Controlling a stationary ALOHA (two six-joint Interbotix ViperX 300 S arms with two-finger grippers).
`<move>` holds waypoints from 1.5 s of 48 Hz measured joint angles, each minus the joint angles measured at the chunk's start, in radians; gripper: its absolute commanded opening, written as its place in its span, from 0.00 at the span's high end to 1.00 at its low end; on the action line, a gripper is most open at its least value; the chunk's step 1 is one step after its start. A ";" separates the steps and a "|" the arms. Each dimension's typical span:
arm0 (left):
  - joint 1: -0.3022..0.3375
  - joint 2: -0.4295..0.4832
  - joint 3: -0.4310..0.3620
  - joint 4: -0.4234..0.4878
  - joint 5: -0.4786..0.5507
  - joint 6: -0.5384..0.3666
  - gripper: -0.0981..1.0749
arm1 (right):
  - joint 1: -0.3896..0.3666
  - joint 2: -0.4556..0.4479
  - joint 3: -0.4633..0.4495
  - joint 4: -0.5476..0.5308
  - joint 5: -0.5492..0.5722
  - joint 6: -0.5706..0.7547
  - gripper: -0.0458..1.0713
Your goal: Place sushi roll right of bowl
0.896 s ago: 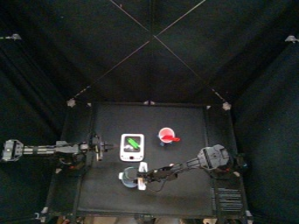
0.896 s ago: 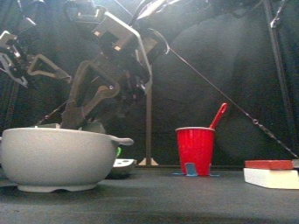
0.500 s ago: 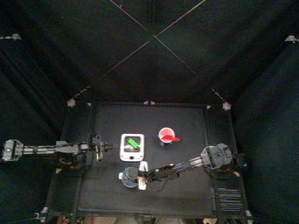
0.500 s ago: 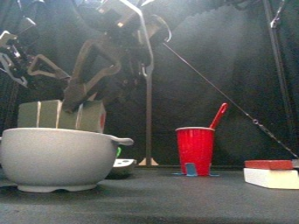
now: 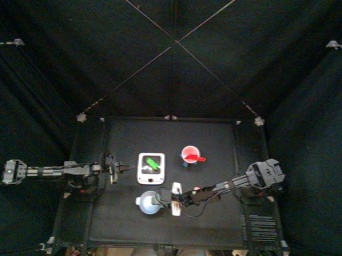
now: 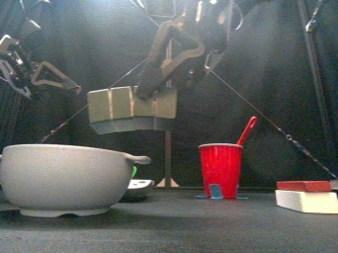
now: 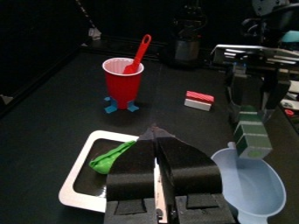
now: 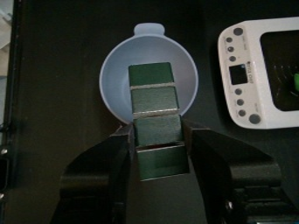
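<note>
The pale blue-grey bowl [image 6: 66,178] stands near the table's front left, and shows in the top view as the bowl [image 5: 147,204]. My right gripper [image 6: 132,109] hangs above its rim, part shut, with a grey-green block between its pads [image 8: 156,98]. The right wrist view looks straight down into the empty bowl [image 8: 149,66]. The sushi roll [image 6: 306,196], a small white piece with a red top, lies on the table far right of the bowl. It also shows in the left wrist view as the sushi roll [image 7: 201,101]. My left gripper [image 7: 160,162] rests shut at the table's left.
A red cup [image 6: 222,170] with a red spoon stands between bowl and sushi roll, further back. A white kitchen scale with a green object on it lies behind the bowl, next to the left gripper. Black curtains close in the table.
My right gripper has risen from behind the bowl's rim to well above it and shifted a little to the right. The left arm has stayed still.
</note>
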 measured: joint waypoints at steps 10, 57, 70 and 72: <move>0.000 -0.002 0.002 0.000 -0.002 0.002 0.64 | 0.012 -0.077 0.117 0.011 -0.008 0.011 0.34; 0.002 0.000 0.000 0.000 -0.002 0.000 0.64 | 0.000 0.011 0.183 0.075 0.078 0.018 0.33; 0.002 -0.002 0.002 0.000 0.000 0.000 0.64 | -0.006 0.014 0.183 0.143 0.084 0.017 0.31; 0.002 0.000 0.000 0.000 0.000 0.002 0.64 | -0.006 0.015 0.181 0.147 0.083 0.018 0.29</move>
